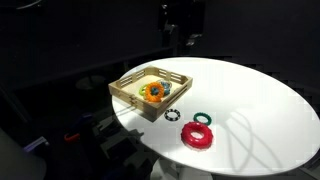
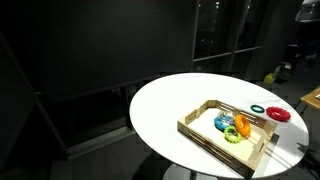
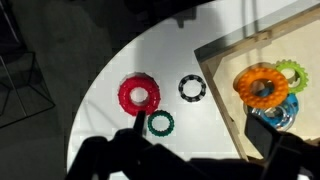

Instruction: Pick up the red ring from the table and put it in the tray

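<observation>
Big round white tabletop (image 1: 260, 90) (image 2: 165, 105) in a dark room, seen in both exterior views.

On it, a flat wooden tray (image 1: 125, 92) (image 2: 200, 130) with slatted sides, close to the tabletop's edge. Inside the tray, four toy rings bunched together: an orange ring (image 3: 262, 85) in the middle, a yellow-green ring (image 3: 292, 72) touching it, a blue ring (image 3: 275, 112) partly under the orange one, and a clear ring against the blue one.

Outside the tray, lying flat on the bare tabletop: the red ring (image 3: 139, 94) (image 1: 196, 134), fat and bumpy round the edge, biggest of the three loose rings. Not in the tray. Near the tabletop's edge, a little way from the tray's side.

Just beside the red ring, not quite touching it in the wrist view: a thinner dark green ring (image 3: 159, 123).

Between the red ring and the tray: a small black-and-white beaded ring (image 3: 191, 88), lying by itself.

Up above, well off the tabletop: the pincer (image 3: 200, 165), only a black shape along the bottom of the wrist view. Its fingers are wide apart. Nothing seen in it.
</observation>
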Robot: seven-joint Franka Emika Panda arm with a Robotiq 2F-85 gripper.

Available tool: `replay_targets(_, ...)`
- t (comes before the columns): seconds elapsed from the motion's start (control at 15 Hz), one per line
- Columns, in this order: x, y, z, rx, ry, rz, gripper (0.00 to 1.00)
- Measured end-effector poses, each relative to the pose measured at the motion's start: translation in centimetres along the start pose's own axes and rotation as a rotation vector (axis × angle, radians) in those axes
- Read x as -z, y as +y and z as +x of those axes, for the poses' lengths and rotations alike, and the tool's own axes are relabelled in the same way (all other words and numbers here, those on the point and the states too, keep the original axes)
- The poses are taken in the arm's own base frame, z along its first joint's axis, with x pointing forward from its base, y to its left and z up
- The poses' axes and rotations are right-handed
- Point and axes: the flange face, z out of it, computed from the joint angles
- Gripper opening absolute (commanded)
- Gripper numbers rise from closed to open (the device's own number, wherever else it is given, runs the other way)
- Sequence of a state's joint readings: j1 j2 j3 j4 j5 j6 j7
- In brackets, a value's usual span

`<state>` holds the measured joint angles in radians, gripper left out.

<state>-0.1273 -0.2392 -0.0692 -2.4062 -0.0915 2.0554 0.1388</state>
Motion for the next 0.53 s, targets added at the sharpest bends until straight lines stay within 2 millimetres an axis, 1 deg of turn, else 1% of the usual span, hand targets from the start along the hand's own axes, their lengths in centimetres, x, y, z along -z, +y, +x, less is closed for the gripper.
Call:
replay_targets(0.2, -2.2, 1.5, 1.2, -0.029, -0.012, 0.011, 1.00)
replay_targets(0.33, -3.3, 1.9, 1.5, -0.037, -0.027, 0.011, 1.00)
replay_targets(0.53, -3.4, 1.8, 1.5, -0.035, -0.030, 0.010, 1.00)
